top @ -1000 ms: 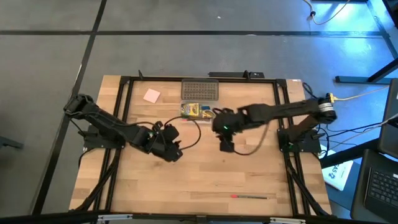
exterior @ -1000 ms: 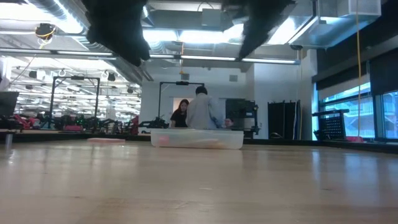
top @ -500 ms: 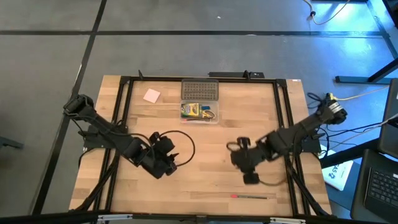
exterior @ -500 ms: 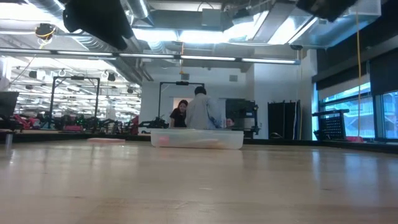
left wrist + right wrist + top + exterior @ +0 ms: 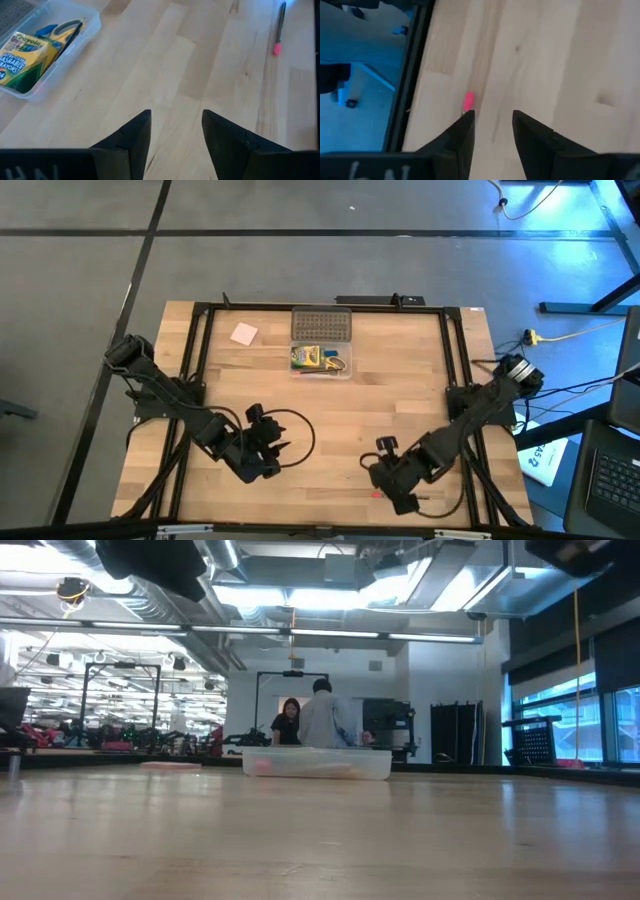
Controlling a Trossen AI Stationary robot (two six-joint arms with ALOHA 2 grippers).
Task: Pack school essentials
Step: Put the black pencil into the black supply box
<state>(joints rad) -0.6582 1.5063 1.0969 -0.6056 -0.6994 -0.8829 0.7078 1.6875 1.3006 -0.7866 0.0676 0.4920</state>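
Right gripper (image 5: 398,492), fingers spread and empty, hovers at the table's 5 o'clock beside the pen (image 5: 468,100). Risk: an off-centre closure rolls the pen away. Left gripper (image 5: 175,125) waits, fingers spread.

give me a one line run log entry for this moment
right gripper: open, over thin red pen near table's front edge | left gripper: open, empty, waits mid-table | green-and-yellow crayon box, yellow-handled scissors: in clear plastic case | pink square pad: unpacked
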